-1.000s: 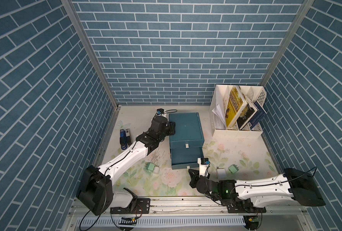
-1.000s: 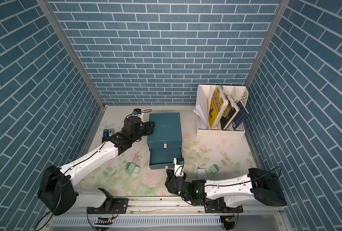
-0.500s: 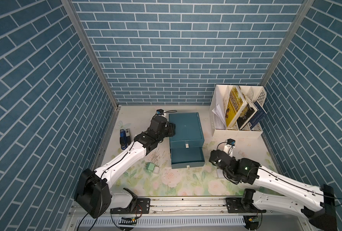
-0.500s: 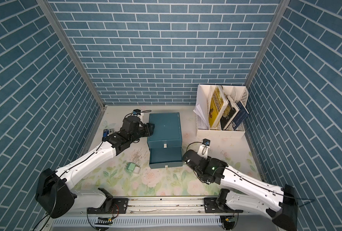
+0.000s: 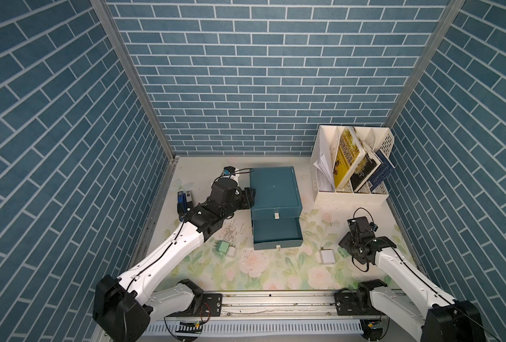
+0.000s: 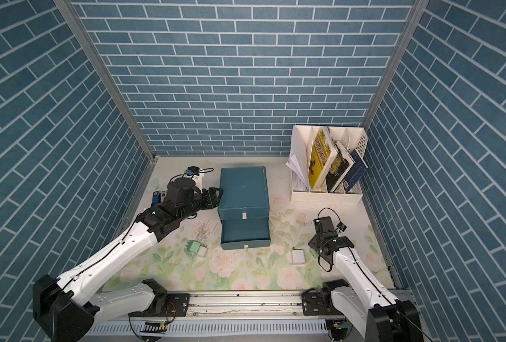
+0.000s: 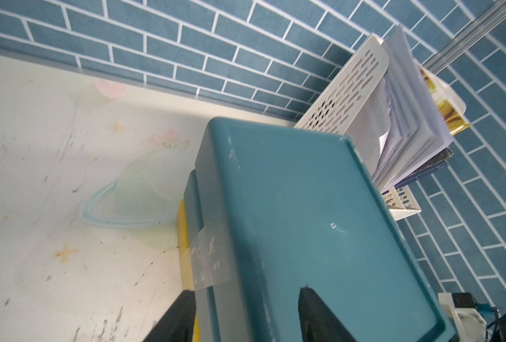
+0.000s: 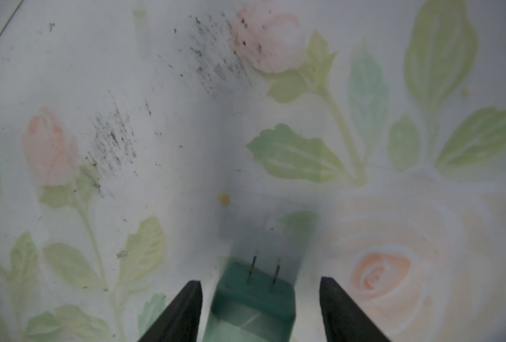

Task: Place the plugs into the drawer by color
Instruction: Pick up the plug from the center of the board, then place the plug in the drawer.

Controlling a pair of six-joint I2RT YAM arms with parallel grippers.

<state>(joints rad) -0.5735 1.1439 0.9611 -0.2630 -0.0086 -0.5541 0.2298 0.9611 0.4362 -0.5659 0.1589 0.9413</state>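
Staplers [image 5: 184, 201] and book rack [image 5: 351, 197] flank the drawer [image 5: 274, 189], white plug [image 5: 328, 256] in front

Floral-print tabletop [image 5: 275, 275], pale w/ pink roses & green leaves (dark scuff specks [image 5: 231, 232] left of centre). Teal drawer cabinet [image 5: 274, 189] stands mid-tabletop, toward the back. White book rack [image 5: 349, 197] sits in the back-right corner. Blue & black staplers [image 5: 183, 201] lie side by side near the left wall. Front-left of the cabinet: mint plug [image 5: 222, 248] w/ a white plug [image 5: 231, 252] just beside it. Front-right: second white plug [image 5: 327, 256], lying flat. Near it is a second mint plug [image 8: 253, 299], two prongs showing, mostly hidden in both top views.
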